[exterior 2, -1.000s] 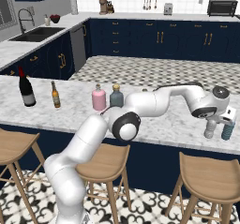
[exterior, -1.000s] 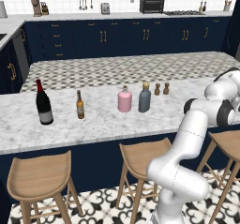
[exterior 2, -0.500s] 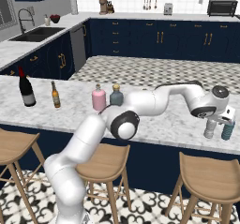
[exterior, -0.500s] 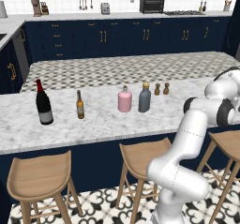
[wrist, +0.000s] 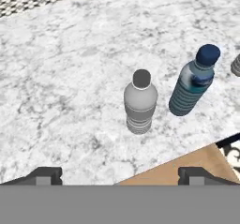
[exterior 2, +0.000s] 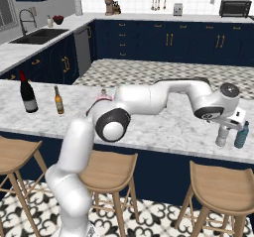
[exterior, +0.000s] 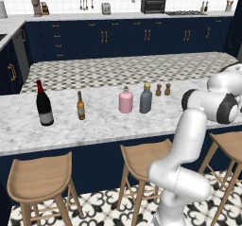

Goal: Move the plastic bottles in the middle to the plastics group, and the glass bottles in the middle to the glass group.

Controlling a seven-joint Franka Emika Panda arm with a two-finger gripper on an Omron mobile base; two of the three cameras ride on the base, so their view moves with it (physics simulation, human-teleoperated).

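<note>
At the right end of the marble bench (exterior 2: pixel 163 127), the gripper (exterior 2: pixel 229 130) hangs just above the silvery-grey plastic bottle (wrist: pixel 140 101). In the hand view the two finger tips (wrist: pixel 44 175) stand far apart at the bottom edge, with nothing between them: the jaws are wide and hold nothing. The silvery-grey plastic bottle stands upright on the bench, free of the jaws, just beside a blue-tinted plastic bottle (wrist: pixel 193 81) with a dark blue cap, which is also upright. The two bottles stand near each other but apart, close to the front edge of the bench. In the right base view the blue-tinted bottle appears to the right of the gripper, and a wooden stool (exterior 2: pixel 223 189) stands below this end of the bench.

Near the middle of the bench, in the left base view, the pink bottle (exterior: pixel 125 100) and the slate-blue bottle (exterior: pixel 145 99) stand upright, near each other but not touching. Two small brown shakers (exterior: pixel 162 89) stand just behind and to the right of them.

Toward the left end, the dark wine bottle (exterior: pixel 44 104) and the slim amber bottle (exterior: pixel 81 106) stand upright, near each other and well apart from the pink bottle.
</note>
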